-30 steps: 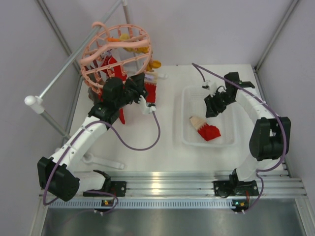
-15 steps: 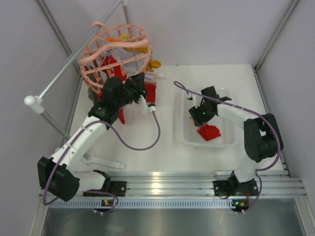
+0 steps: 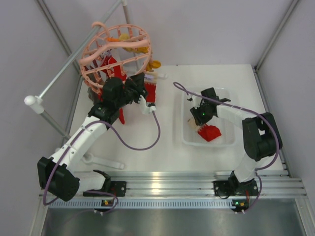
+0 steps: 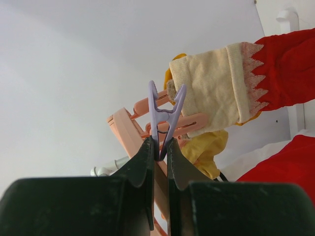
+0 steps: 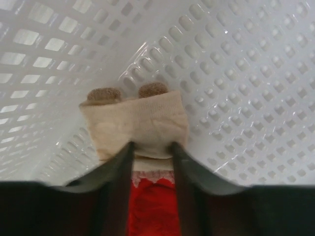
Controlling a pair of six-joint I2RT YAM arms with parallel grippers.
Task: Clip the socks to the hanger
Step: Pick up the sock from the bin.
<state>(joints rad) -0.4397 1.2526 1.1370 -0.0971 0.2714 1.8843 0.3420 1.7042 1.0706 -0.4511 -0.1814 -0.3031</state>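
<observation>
The salmon-pink hanger (image 3: 115, 49) hangs at the back left with red socks (image 3: 150, 93) and a yellow sock (image 3: 155, 64) on it. My left gripper (image 3: 141, 90) reaches up to it. In the left wrist view that gripper (image 4: 162, 145) is shut on the tail of a purple clip peg (image 4: 165, 110), beside a cream-cuffed red sock (image 4: 285, 73), a yellow sock (image 4: 206, 150) and a pink hanger arm (image 4: 128, 132). One red sock (image 3: 210, 132) lies in the white tray (image 3: 226, 141). My right gripper (image 3: 197, 120) is down on it, and its jaws (image 5: 151, 145) are closing over the cream cuff (image 5: 138, 120), still open.
A grey metal rail (image 3: 74, 59) with a white end cap (image 3: 33, 102) runs diagonally past the hanger. A white plastic piece (image 3: 103, 162) lies on the table near the left arm's base. Enclosure walls stand on both sides, and the tray's dimpled wall (image 5: 236, 59) surrounds my right gripper.
My right arm has swung left from the far part of the tray down onto the red sock, and its jaws have partly closed over the cream cuff. The left arm has not moved.
</observation>
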